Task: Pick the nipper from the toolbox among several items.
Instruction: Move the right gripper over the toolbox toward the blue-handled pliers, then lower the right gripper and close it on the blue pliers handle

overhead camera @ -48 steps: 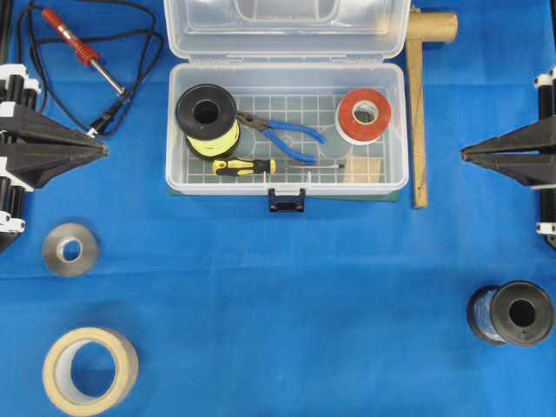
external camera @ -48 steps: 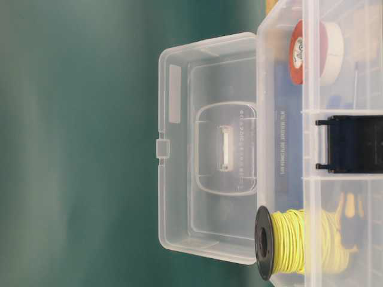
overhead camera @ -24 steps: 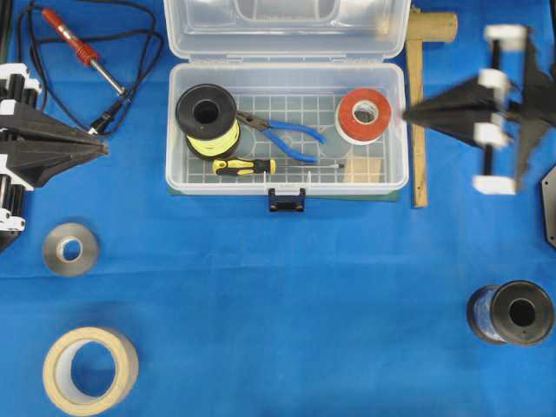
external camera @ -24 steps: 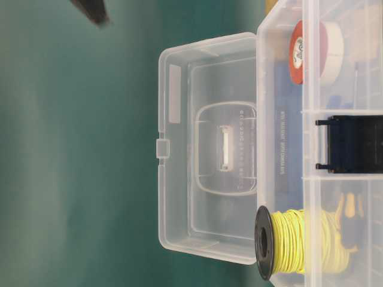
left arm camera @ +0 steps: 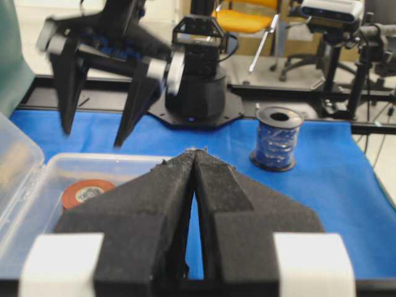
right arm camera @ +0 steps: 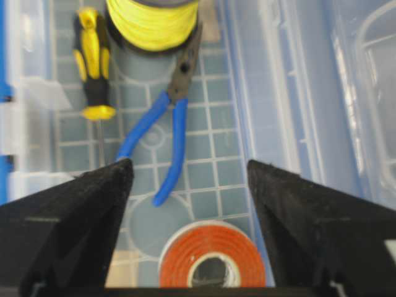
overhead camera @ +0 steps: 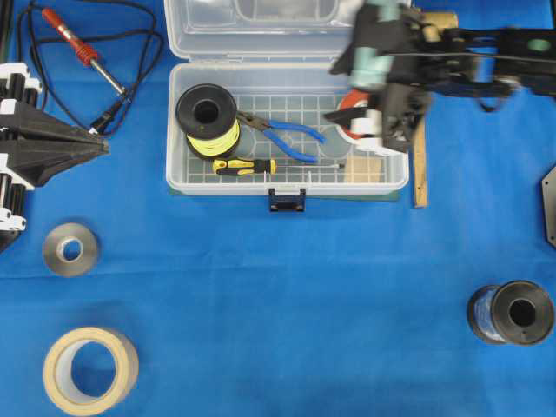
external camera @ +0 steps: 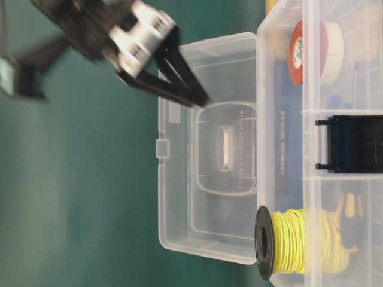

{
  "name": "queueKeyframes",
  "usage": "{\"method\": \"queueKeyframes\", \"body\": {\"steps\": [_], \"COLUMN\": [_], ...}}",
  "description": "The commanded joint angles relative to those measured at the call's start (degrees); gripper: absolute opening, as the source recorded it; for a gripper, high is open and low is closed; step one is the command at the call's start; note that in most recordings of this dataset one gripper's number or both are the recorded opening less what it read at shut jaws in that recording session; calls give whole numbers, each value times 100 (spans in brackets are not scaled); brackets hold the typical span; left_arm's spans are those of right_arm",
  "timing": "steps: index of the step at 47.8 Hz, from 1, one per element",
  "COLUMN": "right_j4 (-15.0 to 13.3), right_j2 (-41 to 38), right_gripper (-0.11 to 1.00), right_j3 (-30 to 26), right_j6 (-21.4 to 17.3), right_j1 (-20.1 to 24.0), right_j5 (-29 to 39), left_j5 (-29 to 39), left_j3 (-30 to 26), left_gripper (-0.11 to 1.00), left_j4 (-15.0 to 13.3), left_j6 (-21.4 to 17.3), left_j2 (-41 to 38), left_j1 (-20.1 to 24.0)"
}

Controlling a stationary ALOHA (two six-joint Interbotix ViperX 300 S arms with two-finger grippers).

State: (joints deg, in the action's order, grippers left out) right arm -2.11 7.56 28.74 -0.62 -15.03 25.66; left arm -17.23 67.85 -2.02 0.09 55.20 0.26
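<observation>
Right pincer (right arm camera: 185, 204): we see it wide open and holding nothing. It hangs above the right end of the toolbox (overhead camera: 174, 130), over the orange tape roll (right arm camera: 207, 257).
Left pincer (left arm camera: 195, 154): we see its two black fingers pressed together with nothing between them. It sits at the left edge of the tabletop (overhead camera: 278, 287), well apart from the box.
Nipper (overhead camera: 287, 135): it lies flat on the gridded floor in the middle of the toolbox. Its dark pointed tip sits right by the yellow wire spool (overhead camera: 208, 117). Its blue handles spread toward the tape roll.
Neighbours: the yellow-and-black screwdriver (overhead camera: 245, 166) lies just beside the nipper, nearer the front wall. A small wooden block (overhead camera: 365, 169) sits in the front right corner.
Step in hand: we think we are reaching in to line up over the nipper. No grab has begun.
How to do it well: we should slide the right pincer along the box toward the spool until it is over the blue handles, close to where they meet. We should turn it so one finger goes on each side of the two handles. Then we go straight down and squeeze.
What to watch: we must miss the tape roll, the spool and the screwdriver. We must also stay off the clear walls and the open lid (external camera: 206, 146).
</observation>
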Motion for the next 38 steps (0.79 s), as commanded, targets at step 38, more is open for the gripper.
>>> {"method": "queueKeyframes", "body": {"steps": [38], "right_j4": [-9], "right_j2": [-2496], "right_gripper": [51], "right_j3": [-1099], "right_j6": [281], "right_j1": [-220], "right_j5": [-79], "left_j5": [-53], "left_j3": [-88], "left_gripper": [0], "left_j4": [-9], "left_j6": [9], "left_j2": [-62], "left_j1": [44]}}
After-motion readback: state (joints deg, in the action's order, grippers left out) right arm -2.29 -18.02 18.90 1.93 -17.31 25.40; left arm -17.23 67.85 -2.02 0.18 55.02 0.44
